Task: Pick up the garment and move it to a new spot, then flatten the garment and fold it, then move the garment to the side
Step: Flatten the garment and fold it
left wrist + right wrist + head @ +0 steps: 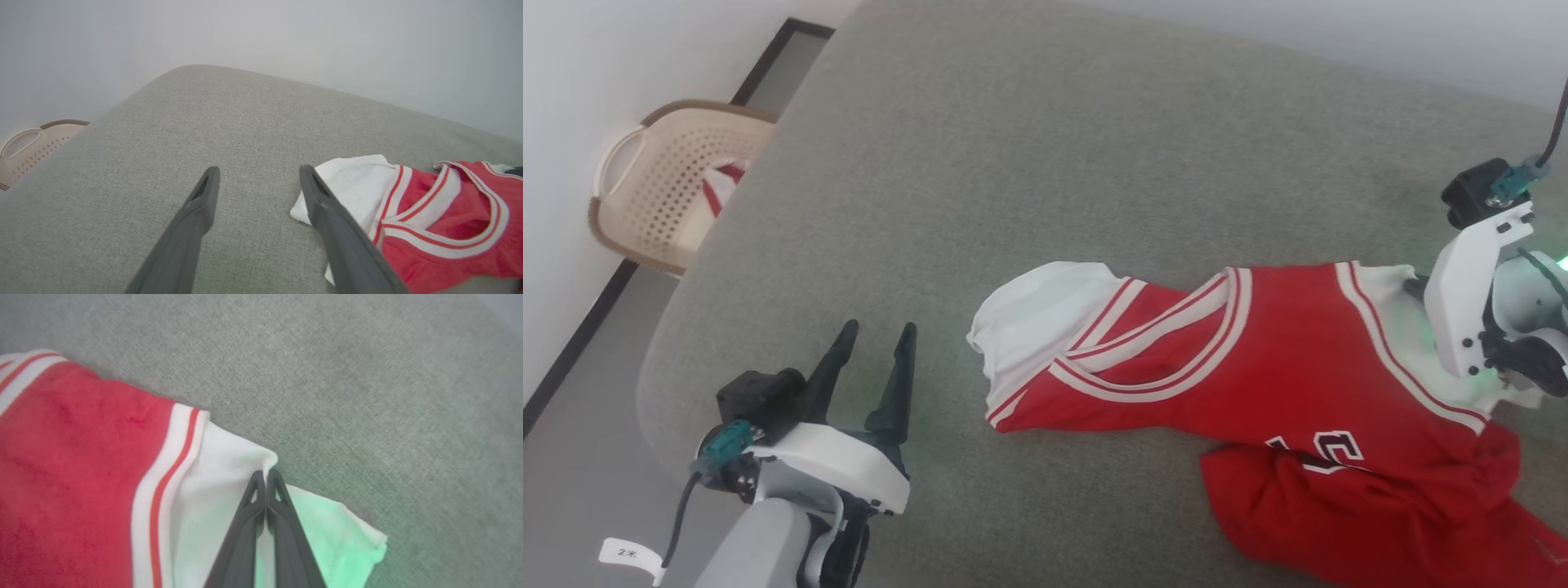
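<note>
While bunched on grey upholstered surface, red white-sleeved jersey garment | right end effector clenched on sleeve | left end effector released, empty | flattening, folding, side-move judged outstanding.

Red garment, short sleeves white (one tinted by a green glow), trim striped red and white, letters dark with white outline, table grey-green woven cloth, basket cream with brown rim and dotted holes, left claw dark grey on a white mount.
</note>
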